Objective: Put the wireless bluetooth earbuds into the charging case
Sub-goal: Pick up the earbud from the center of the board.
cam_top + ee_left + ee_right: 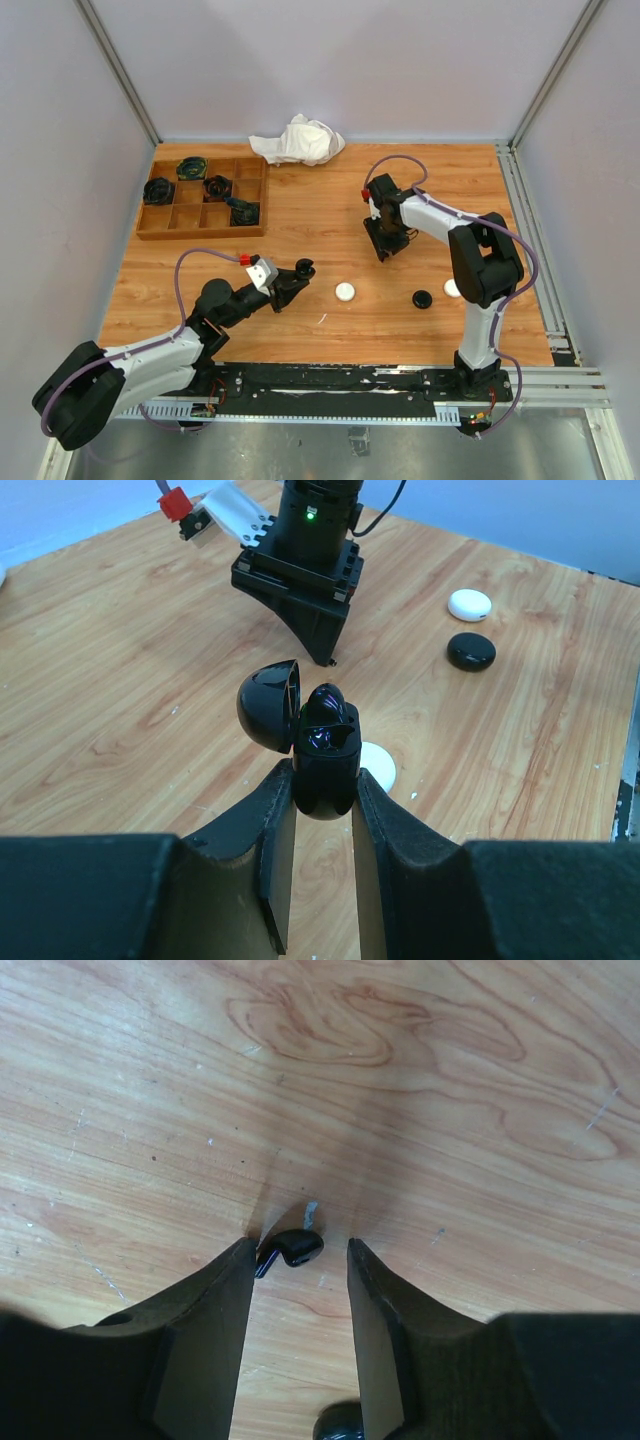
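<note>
My left gripper (298, 272) is shut on an open black charging case (325, 748) and holds it above the table, its lid (268, 706) swung out to the left. In the left wrist view the gripper (322, 782) clamps the case's lower body. My right gripper (384, 252) points down at the table. In the right wrist view it (299, 1244) is open, its tips at the wood on either side of a black stemmed earbud (298, 1248) that lies close to the left finger. A second small dark object (340, 1423) lies between the fingers nearer the camera.
A white puck case (345, 292), a black one (422, 298) and another white one (452, 288) lie on the table between the arms. A wooden compartment tray (160, 232) with dark items stands at the back left. A white cloth (298, 140) lies at the back.
</note>
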Robot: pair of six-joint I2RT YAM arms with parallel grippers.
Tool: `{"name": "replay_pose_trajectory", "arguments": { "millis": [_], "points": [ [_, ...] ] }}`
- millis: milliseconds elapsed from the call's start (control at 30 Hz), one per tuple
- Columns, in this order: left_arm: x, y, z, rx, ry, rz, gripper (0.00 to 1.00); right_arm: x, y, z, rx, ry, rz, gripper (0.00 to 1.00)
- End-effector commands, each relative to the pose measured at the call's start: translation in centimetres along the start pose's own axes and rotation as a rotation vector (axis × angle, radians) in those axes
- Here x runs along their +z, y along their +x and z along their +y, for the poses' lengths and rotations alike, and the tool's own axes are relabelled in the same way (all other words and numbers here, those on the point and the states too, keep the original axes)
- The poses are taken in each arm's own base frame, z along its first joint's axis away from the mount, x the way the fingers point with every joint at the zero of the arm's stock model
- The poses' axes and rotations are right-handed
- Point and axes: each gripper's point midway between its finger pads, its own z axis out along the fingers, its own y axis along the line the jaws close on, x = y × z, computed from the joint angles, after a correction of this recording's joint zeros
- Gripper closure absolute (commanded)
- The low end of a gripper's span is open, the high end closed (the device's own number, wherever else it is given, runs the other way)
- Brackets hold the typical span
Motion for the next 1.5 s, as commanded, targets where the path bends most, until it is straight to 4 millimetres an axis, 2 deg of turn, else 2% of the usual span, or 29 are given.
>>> {"name": "replay_pose_trajectory", "arguments": {
  "millis": [0,433,633,833,1200,1467],
  "points": [
    [0.6,-1.7,-0.3,0.016,0.02,-0.048,1.0,0.0,1.6,-0.4,-0.056,0.05,0.065,0.56],
    [0.6,-1.6,-0.3,0.016,0.021,-0.046,1.0,-1.1,2.0,-0.5,-0.057,0.039,0.06,0.59],
    [0.6,-1.6,-0.3,0.017,0.021,-0.047,1.0,-1.7,0.5,0.5,-0.029,-0.013,-0.012,0.59],
    [0.6,-1.7,-0.3,0.017,0.02,-0.048,1.0,-1.1,-0.5,0.4,0.033,-0.017,-0.025,0.6],
    [0.5,-1.8,-0.4,0.016,0.022,-0.051,1.0,-0.1,0.1,-0.1,0.083,-0.003,0.009,0.66],
    [0.5,-1.9,-0.4,0.016,0.022,-0.057,1.0,0.6,0.8,-0.7,0.095,0.007,0.03,0.68]
  ]
}}
